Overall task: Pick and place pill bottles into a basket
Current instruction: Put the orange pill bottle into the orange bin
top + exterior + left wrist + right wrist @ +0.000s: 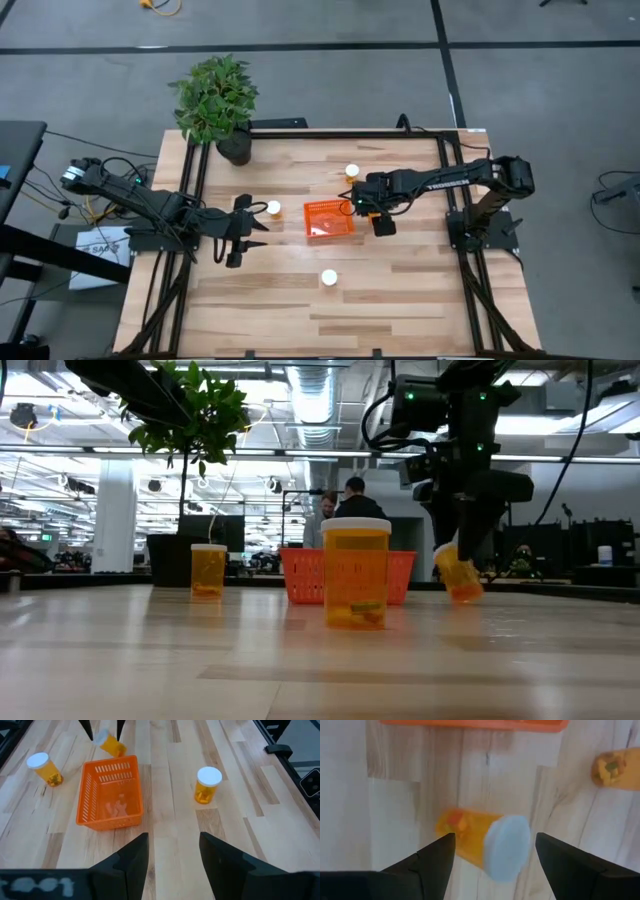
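- The right pincer [492,851] is just beside the orange basket [329,219], on its right side. Its fingers are spread wide, with a tilted pill bottle [482,843] between them. The fingers do not look like they touch it, so it seems not held.
- In the low view, that tilted bottle [459,574] leans over under the right arm, low by the table [400,290].
- The left pincer [172,851] is spread open and pinches nothing. It waits on the left, pointing at the basket.
- One bottle [273,208] stands just left of the basket, one [351,172] behind it, and one [328,278] in front. The basket looks empty.
- The bottles look light, hard and smooth, so they may slip or roll. I think it is best to pinch the round orange body near the middle, not the white cap.
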Available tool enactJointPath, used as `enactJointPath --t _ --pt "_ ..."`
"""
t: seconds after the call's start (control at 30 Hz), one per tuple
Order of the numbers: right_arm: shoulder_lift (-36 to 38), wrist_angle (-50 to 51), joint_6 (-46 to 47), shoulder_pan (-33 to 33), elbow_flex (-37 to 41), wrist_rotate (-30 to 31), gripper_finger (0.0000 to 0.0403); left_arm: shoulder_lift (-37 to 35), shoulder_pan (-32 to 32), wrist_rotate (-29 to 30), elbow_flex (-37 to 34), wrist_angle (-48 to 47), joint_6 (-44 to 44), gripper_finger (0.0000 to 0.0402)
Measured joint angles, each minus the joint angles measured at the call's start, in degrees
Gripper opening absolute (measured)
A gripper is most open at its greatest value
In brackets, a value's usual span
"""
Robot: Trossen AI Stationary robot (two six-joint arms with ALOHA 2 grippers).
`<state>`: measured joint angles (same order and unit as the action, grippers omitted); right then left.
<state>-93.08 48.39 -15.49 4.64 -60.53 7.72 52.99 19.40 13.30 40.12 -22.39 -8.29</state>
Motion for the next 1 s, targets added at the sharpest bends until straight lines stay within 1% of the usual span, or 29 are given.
enactJointPath --t 0.23,0.43,0.57,0.7,0.77,0.83,0.9,1.0 --pt "-0.08 0.10 0.44 0.00 0.00 0.11 0.0271 0.00 0.02 0.00 0.00 0.00 -0.02 0.0166" --pt "-1.68 0.21 0.64 -0.13 -0.09 0.20 0.0271 0.00 0.02 0.00 0.00 -0.04 -0.04 0.0166" --pt "-1.58 2.86 -0.96 -1.09 -0.02 3.49 0.0271 0.00 0.02 -0.02 0.00 -0.13 -0.34 0.0166" --pt "0.01 6.01 -0.13 -1.36 -0.03 3.83 0.0271 0.00 0.02 -0.02 0.00 -0.32 -0.48 0.0166" --pt "1.20 7.42 4.15 -1.22 -0.02 3.46 0.0271 0.00 0.02 -0.04 0.00 -0.44 -0.56 0.0166" --pt "2.77 7.21 12.25 -0.82 -0.02 2.41 0.0271 0.00 0.02 -0.08 0.00 -0.79 -1.02 0.0166" --pt "4.31 6.86 21.97 -0.25 -0.03 0.34 0.0271 0.00 0.02 -0.09 0.00 -1.16 -1.03 0.0166" --pt "6.27 5.37 39.64 0.73 -0.04 -1.60 0.0271 0.00 0.02 -0.11 0.00 -1.39 -1.21 0.0166"
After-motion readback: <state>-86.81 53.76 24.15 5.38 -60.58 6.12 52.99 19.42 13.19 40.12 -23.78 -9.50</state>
